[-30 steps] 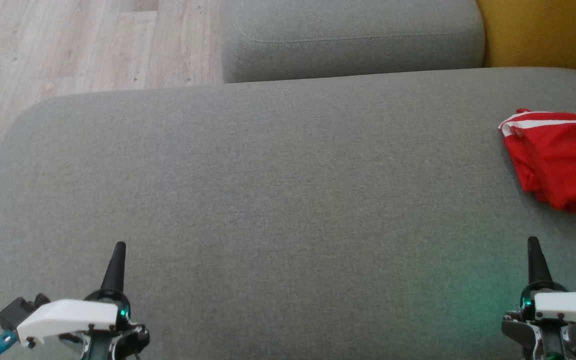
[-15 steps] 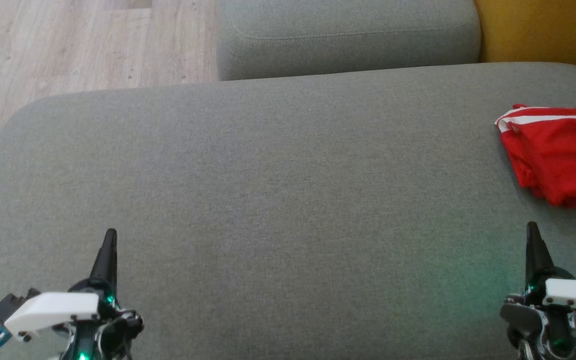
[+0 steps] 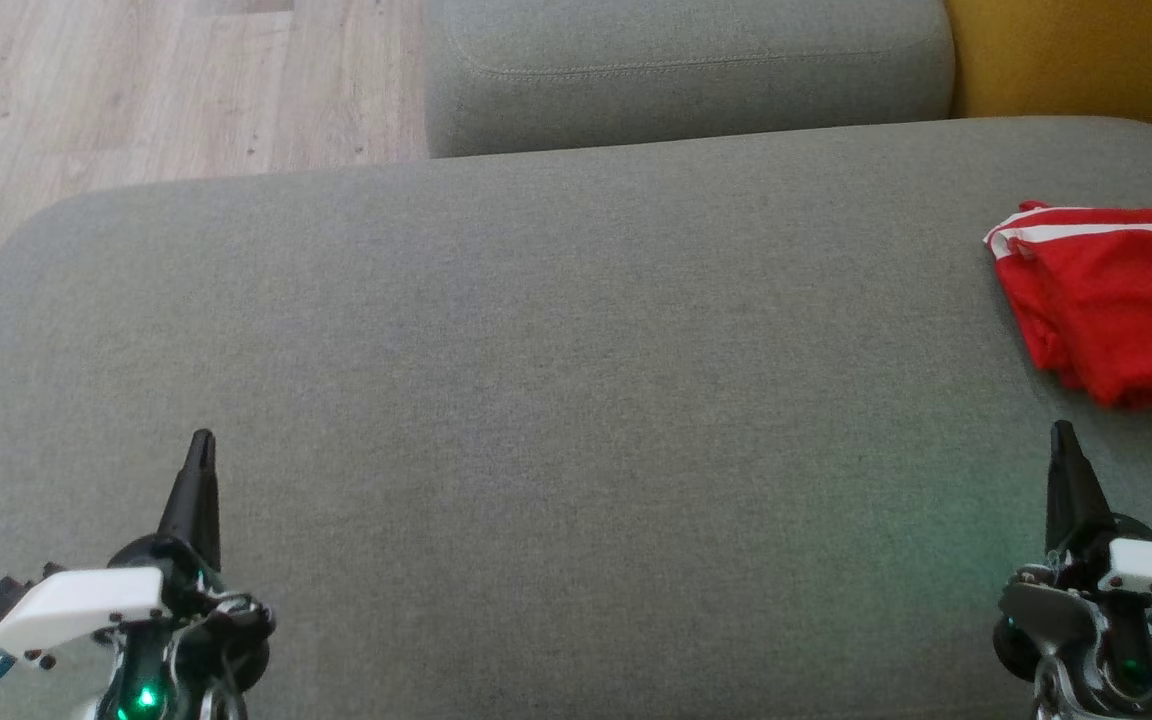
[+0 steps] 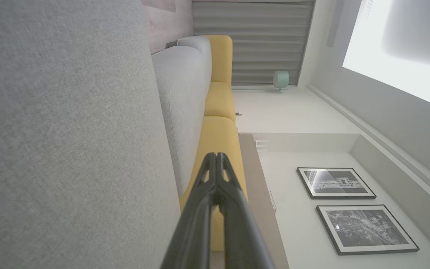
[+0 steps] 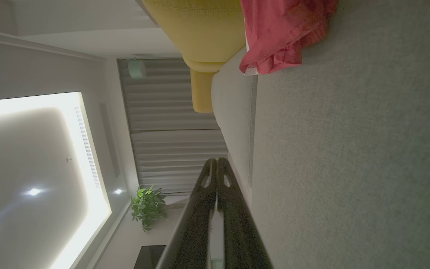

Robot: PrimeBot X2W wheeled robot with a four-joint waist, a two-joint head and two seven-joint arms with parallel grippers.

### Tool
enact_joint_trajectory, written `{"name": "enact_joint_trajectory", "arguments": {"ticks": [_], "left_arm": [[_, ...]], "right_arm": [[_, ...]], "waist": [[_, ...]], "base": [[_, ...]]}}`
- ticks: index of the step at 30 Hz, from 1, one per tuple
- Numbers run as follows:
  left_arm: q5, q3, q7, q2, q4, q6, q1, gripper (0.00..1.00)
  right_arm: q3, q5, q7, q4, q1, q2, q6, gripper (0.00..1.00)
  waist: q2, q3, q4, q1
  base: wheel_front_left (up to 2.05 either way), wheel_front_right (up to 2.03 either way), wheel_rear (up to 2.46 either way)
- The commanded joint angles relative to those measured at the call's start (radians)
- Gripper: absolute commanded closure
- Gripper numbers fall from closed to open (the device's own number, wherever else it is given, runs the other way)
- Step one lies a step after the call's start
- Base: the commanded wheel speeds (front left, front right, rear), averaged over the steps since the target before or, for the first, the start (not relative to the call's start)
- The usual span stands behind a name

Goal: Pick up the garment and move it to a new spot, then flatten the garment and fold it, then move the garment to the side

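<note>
I am holding my left gripper (image 3: 201, 445) over the near left part of the grey cushion (image 3: 556, 350), its 2 fingers pressed together on nothing and pointing toward the cushion's far edge. My right gripper (image 3: 1062, 435) is hovering likewise over the near right part, its fingers also closed and empty. The garment (image 3: 1111, 300) is lying bunched at the cushion's right end, its white-striped trim facing the far edge. Its long axis is seemingly running toward that right end, where the view is cutting it off.
</note>
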Motion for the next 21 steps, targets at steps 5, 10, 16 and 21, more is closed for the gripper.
{"name": "enact_joint_trajectory", "arguments": {"ticks": [5,10,16,21], "left_arm": [[-0.002,0.038,0.006,0.012,-0.027,-0.007,-0.052,1.0],[0.0,0.04,0.007,0.011,-0.027,-0.007,-0.052,1.0],[0.002,0.042,0.009,0.01,-0.027,-0.007,-0.052,1.0],[0.003,0.044,0.01,0.009,-0.027,-0.007,-0.052,1.0]], "right_arm": [[0.024,0.007,0.006,-0.037,-0.048,-0.012,0.007,1.0],[0.024,0.007,0.006,-0.037,-0.048,-0.012,0.007,1.0],[0.024,0.007,0.006,-0.037,-0.048,-0.012,0.007,1.0],[0.024,0.007,0.006,-0.037,-0.048,-0.012,0.007,1.0]], "waist": [[0.0,0.0,0.0,0.0],[0.0,0.0,0.0,0.0],[0.0,0.0,0.0,0.0],[0.0,0.0,0.0,0.0]], "base": [[0.0,0.0,0.0],[0.0,0.0,0.0],[0.0,0.0,0.0],[0.0,0.0,0.0]]}}
